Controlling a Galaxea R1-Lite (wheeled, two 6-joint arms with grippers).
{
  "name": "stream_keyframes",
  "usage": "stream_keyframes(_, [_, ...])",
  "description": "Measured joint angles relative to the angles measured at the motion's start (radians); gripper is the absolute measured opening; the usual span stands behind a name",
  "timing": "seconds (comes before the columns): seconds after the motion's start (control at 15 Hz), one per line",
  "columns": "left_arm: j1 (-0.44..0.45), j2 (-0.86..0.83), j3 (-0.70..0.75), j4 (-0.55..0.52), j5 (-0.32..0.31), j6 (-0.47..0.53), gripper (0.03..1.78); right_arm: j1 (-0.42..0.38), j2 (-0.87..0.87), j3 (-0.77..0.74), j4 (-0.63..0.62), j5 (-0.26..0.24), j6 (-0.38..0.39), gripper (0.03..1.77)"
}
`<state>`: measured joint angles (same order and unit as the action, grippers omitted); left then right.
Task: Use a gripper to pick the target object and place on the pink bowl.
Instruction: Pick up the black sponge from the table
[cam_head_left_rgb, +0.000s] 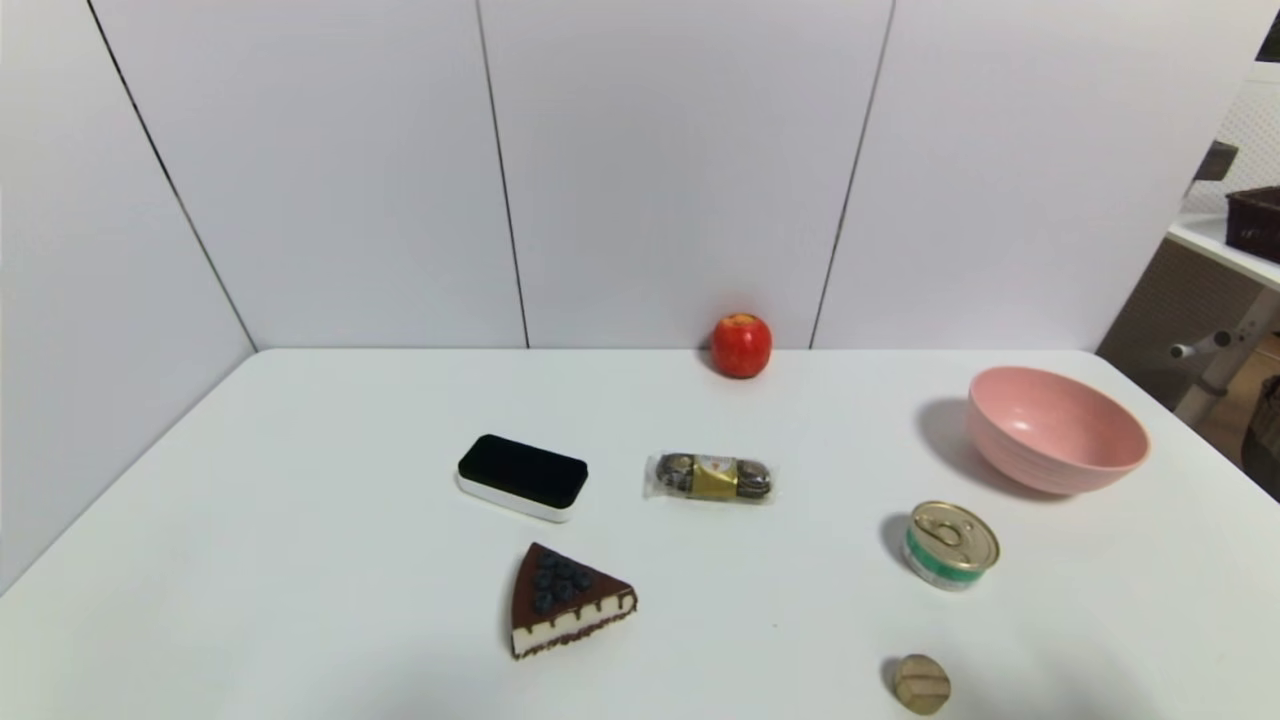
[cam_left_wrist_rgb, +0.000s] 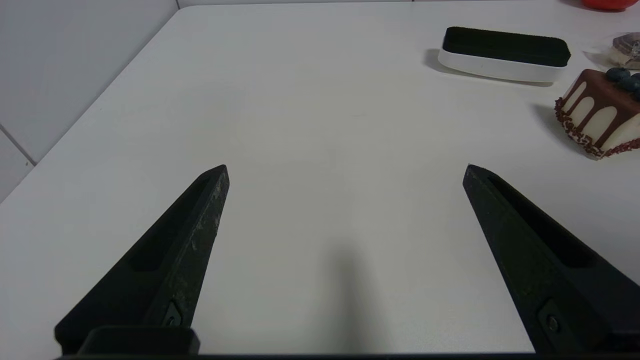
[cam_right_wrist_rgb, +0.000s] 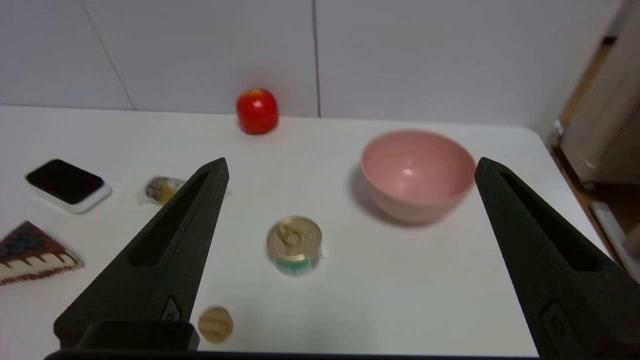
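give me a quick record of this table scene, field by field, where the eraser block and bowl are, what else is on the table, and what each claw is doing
target object: black-topped block flat on the white table, left of centre, untouched
pink bowl: upright at the right side, nothing in it
neighbours of block: cake slice in front, wrapped chocolates to its right
other items: red apple by the back wall, tin can, small wooden piece
left claw: open, holding nothing, low over bare table
right claw: open, holding nothing, raised

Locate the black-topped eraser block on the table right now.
In the head view the eraser block lies left of centre on the white table, left of the wrapped chocolates and behind the cake slice.
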<state>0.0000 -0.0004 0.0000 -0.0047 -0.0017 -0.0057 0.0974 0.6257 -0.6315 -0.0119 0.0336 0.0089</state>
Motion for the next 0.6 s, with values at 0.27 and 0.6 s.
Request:
stream_keyframes(0.27, [0.000, 0.000, 0.000, 0.000, 0.000, 0.000, 1.69, 0.196, 0.428, -0.389, 0.080, 0.132, -0.085, 1.70])
stream_keyframes(0.6, [0.000, 0.000, 0.000, 0.000, 0.000, 0.000, 1.69, 0.456, 0.886, -0.652, 0.161, 0.187, -0.122, 1.70])
